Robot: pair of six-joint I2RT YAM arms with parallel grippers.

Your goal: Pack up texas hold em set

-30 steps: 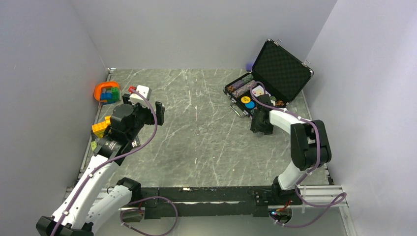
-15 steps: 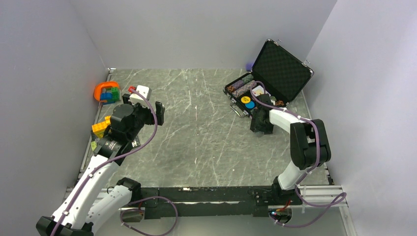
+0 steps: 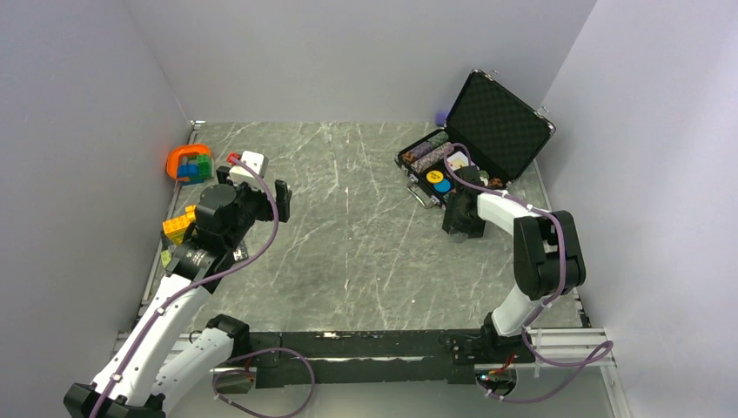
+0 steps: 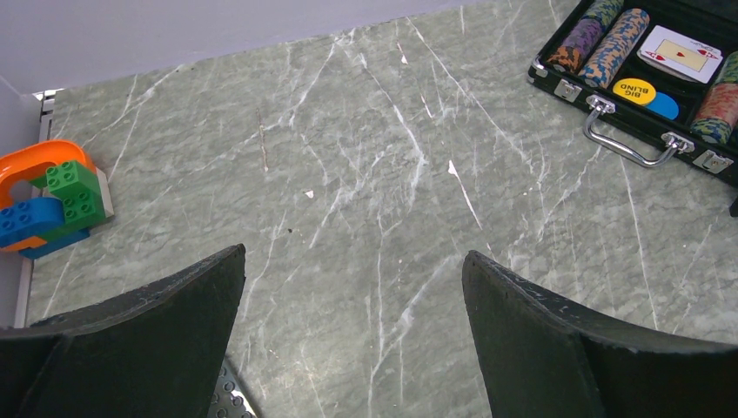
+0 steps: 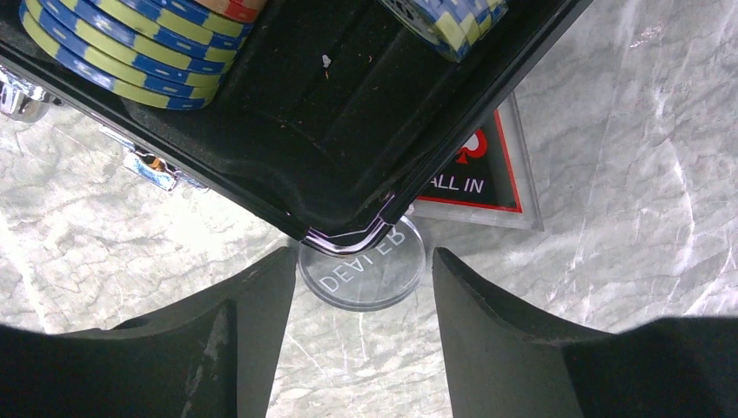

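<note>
The black briefcase [image 3: 500, 122] stands open at the far right, lid up, with chip stacks [image 3: 431, 152], a yellow disc [image 3: 434, 177], a blue disc [image 3: 443, 185] and cards [image 3: 457, 159] in its tray. My right gripper [image 5: 361, 283] is open at the case's near corner [image 5: 348, 235]. A clear round DEALER button [image 5: 364, 274] lies on the table between its fingers, partly under that corner. A black and red ALL IN plaque [image 5: 479, 170] lies beside it. My left gripper [image 4: 352, 279] is open and empty, high over the table's left side.
An orange ring with coloured blocks [image 3: 190, 163] lies at the far left; it also shows in the left wrist view [image 4: 48, 192]. Yellow blocks [image 3: 178, 225] lie near the left arm. A purple object [image 3: 441, 115] sits behind the case.
The right gripper has opened slightly. The left arm has not moved.
</note>
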